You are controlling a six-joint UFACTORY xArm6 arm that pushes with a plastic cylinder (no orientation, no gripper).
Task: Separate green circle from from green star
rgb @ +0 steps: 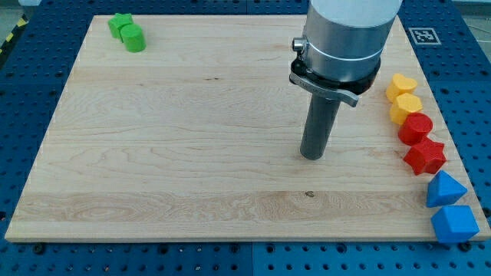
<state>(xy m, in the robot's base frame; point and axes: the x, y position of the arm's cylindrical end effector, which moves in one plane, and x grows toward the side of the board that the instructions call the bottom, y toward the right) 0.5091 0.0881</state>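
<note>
Blue blocks (453, 207) sit nearest. My tip (311, 157), bare and touching nothing, stands mid-board; approach pending: cross to wedge between green circle (134, 38) and green star (119, 24).

The green star (119, 24) lies flat near the board's corner at the view's top left, a bright green block whose points are only partly made out. The green circle (133, 37), a short cylinder of the same bright green standing on its flat end, sits touching the star on its lower-right side, so the two form one tight pair. Both lie well apart from my tip (311, 156), far off toward the view's left and top of it, with bare wood between.
</note>
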